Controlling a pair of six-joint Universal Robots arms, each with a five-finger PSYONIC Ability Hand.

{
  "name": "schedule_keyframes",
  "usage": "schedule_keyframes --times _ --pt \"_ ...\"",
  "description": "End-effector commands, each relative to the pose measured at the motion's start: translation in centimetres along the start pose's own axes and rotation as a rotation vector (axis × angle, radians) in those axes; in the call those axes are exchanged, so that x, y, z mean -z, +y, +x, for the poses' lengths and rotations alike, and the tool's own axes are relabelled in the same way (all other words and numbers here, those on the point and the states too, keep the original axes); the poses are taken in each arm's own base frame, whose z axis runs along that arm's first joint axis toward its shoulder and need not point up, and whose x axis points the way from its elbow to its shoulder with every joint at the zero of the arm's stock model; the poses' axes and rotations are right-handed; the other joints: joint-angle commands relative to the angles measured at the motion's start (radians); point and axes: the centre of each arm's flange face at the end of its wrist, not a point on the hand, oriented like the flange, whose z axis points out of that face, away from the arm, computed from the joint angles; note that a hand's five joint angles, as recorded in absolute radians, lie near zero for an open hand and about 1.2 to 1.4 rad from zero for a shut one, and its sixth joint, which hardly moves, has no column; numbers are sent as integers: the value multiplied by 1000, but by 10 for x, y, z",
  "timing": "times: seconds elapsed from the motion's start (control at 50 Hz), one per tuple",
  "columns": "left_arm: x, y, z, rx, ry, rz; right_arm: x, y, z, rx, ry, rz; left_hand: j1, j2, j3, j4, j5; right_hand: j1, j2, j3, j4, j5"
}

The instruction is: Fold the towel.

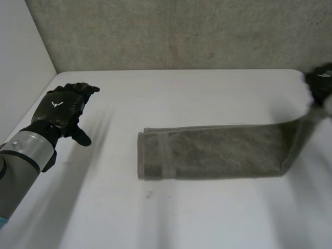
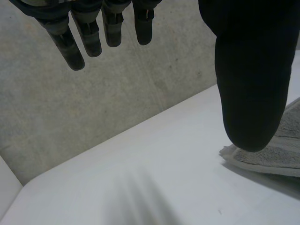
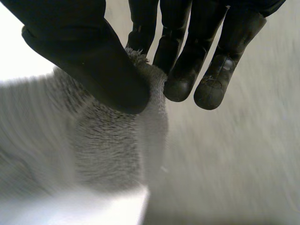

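The grey towel [image 1: 207,153] lies as a long strip on the white worktop [image 1: 181,98], and the end on the robot's right rises off the surface. The right hand [image 3: 93,61] pinches that raised end between thumb and fingers. From above, this hand is blurred and partly cut off. The left hand [image 1: 62,109] hovers well apart from the towel's other end, fingers relaxed and holding nothing.

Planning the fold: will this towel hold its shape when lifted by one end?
Probably floppy: the towel drapes from the right hand pinching its end while the rest lies flat. Its fuzzy pile likely grips, not slips.
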Motion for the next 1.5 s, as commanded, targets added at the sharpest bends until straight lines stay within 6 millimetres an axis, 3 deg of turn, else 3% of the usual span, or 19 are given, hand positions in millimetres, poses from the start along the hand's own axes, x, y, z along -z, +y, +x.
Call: schedule_keyframes --times 0.02,0.04,0.08,0.14,0.18,0.34,0.36,0.4,0.52,0.62,0.86,0.96,1.04,1.18,1.22,1.24,1.32,1.42,1.5 --pt "2 -8 0 -5 -3 30 70 -113 -124 -51 -283 368 -8 9 6 7 -27 290 74 55 38 230" --pt "2 -8 0 -5 -3 30 70 -113 -124 -51 -284 369 -8 9 6 7 -27 290 74 55 38 230" --pt "2 -10 0 -7 -4 38 106 -135 -174 -44 -404 477 -8 9 6 7 -27 290 74 55 38 230" --pt "2 -11 0 -8 -3 41 121 -136 -199 -36 -469 501 -8 9 6 7 -27 290 74 55 38 230" --pt "1 -11 1 -8 -1 41 147 -130 -239 -14 -581 506 -8 9 6 7 -27 290 74 55 38 230" --pt "-3 -13 4 -11 11 64 175 -100 -284 29 -718 442 -8 9 6 7 -27 155 -62 -80 -97 94" --pt "-3 -13 4 -11 11 64 175 -100 -284 29 -718 442 -8 9 6 7 -27 153 -63 -82 -99 93" --pt "-7 -21 10 -21 27 114 174 -104 -275 15 -699 445 -8 9 6 7 -27 -851 -1067 -1086 -1103 -912" --pt "-15 -27 27 -29 76 154 164 -120 -233 -109 -621 431 -8 9 6 7 -27 -932 -1148 -1167 -1184 -992" --pt "-30 -28 57 -28 128 158 127 -86 -170 -306 -503 251 -4 12 10 10 -23 -932 -1148 -1167 -1184 -992" --pt "-43 4 126 -42 174 31 110 1 -135 -377 -436 -55 -1 15 13 13 -21 -932 -1148 -1167 -1184 -992" --pt "-40 13 138 -51 161 -29 104 28 -139 -391 -445 -130 -7 9 7 7 -26 -622 -838 -857 -874 -682" --pt "-34 12 136 -53 147 -50 92 39 -137 -384 -424 -150 -7 9 7 7 -26 287 71 52 35 227" --pt "-24 0 126 -49 117 -34 69 13 -121 -356 -355 -14 -4 12 10 10 -23 290 74 55 38 230" --pt "-17 -11 119 -43 94 -10 70 -25 -126 -352 -372 101 -7 9 7 8 -26 290 74 55 38 230" --pt "-17 -11 119 -43 94 -10 70 -25 -126 -352 -373 102 -7 9 7 7 -26 290 74 55 38 230" --pt "-13 -20 97 -34 8 4 99 -89 -170 -319 -514 293 -8 9 6 7 -27 290 74 55 38 230" --pt "-12 -25 78 -27 -55 11 132 -116 -223 -271 -659 387 -8 9 6 7 -27 290 74 55 38 230" --pt "-14 -23 72 -26 -74 5 156 -114 -257 -201 -769 408 -8 9 6 7 -27 290 74 55 38 230"
